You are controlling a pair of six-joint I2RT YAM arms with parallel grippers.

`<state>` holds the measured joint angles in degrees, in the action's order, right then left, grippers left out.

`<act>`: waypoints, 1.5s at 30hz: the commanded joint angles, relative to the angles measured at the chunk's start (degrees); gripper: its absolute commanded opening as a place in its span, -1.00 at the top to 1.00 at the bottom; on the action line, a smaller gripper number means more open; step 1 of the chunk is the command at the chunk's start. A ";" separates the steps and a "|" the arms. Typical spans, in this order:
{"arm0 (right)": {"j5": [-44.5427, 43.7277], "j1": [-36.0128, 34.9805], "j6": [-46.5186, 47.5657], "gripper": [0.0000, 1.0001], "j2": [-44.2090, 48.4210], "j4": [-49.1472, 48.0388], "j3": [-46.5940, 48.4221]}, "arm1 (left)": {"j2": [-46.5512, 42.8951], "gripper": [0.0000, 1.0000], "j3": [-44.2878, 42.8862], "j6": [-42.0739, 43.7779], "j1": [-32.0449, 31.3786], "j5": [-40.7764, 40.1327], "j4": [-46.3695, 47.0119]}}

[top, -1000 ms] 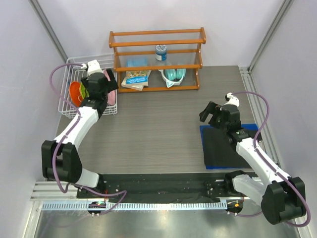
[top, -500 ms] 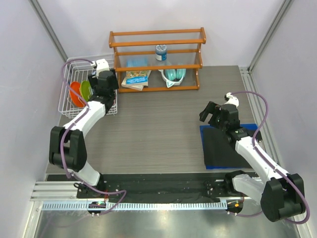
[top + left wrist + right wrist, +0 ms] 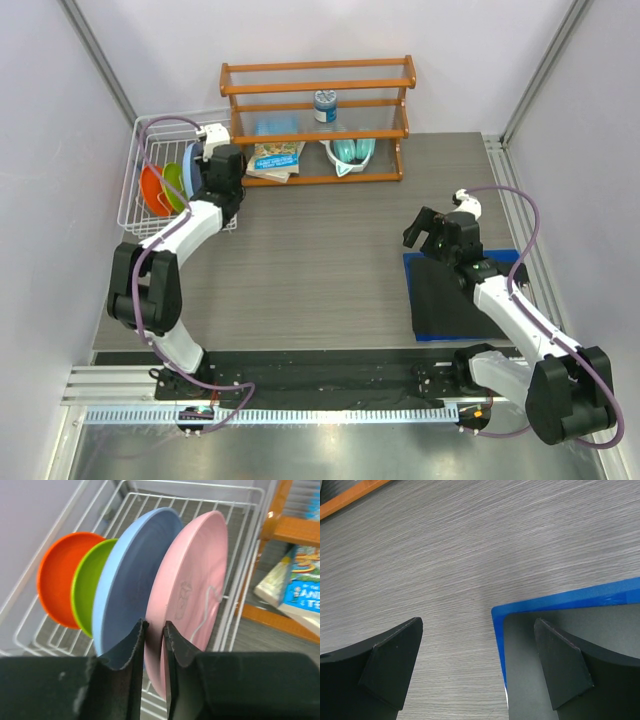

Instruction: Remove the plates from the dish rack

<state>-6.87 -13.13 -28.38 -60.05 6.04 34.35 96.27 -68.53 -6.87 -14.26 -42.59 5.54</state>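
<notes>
The white wire dish rack point(image 3: 140, 130) at the back left holds the plates upright in a row: orange point(image 3: 57, 580), lime green point(image 3: 87, 595), light blue point(image 3: 135, 575) and pink point(image 3: 195, 580). My left gripper point(image 3: 154, 625) is at the rack's right end point(image 3: 218, 168). Its jaws are shut on the near rim of the pink plate, with the left finger between the blue and pink plates. My right gripper point(image 3: 477, 630) hangs open over the table at the corner of a blue-edged dark mat point(image 3: 560, 600) and holds nothing.
A brown wooden shelf rack point(image 3: 318, 120) stands at the back, right beside the dish rack. It holds books point(image 3: 275, 160), a teal bowl-like item point(image 3: 350, 152) and a bottle point(image 3: 325, 105). The dark mat point(image 3: 460, 295) lies at the right. Grey walls close in both sides.
The left gripper has shifted right along the rack, uncovering the blue plate, and its jaws have closed from wide open onto the pink plate's rim. The right arm has not moved.
</notes>
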 commanded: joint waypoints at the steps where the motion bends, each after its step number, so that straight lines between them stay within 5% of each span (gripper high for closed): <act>1: -1.30 -0.32 0.43 -0.99 -0.07 -2.18 -0.07 | -0.73 0.70 -1.08 1.68 -1.38 -7.76 3.77; 3: -1.39 -0.32 0.43 -0.99 0.11 -2.18 -0.33 | -1.35 0.74 -0.73 2.65 -1.73 -8.74 4.74; 5: -1.39 -0.32 0.43 -0.99 0.11 -2.09 -0.51 | -1.35 1.00 -0.46 3.97 -2.26 -10.31 5.53; 14: -0.42 -0.32 -0.01 -0.99 0.64 -1.65 -0.69 | -2.57 1.00 -1.87 9.86 -5.77 -16.65 6.86; 27: 3.88 -0.32 -0.27 -1.00 3.27 -0.24 -0.86 | -13.64 1.00 -4.68 9.95 -10.35 -17.97 -2.98; 35: 13.98 -0.41 -0.62 -0.99 1.61 -1.64 1.24 | -21.64 1.00 -6.09 -1.55 -11.05 -4.28 -17.74; 45: 22.69 -5.76 -5.18 -0.99 1.17 -7.35 3.88 | -27.71 1.00 3.22 -17.03 -11.31 15.32 -23.04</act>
<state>11.42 -16.14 -30.87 -58.57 3.97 34.63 70.13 -69.67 -15.59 -25.23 -37.65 -15.59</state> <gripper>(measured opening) 0.996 0.063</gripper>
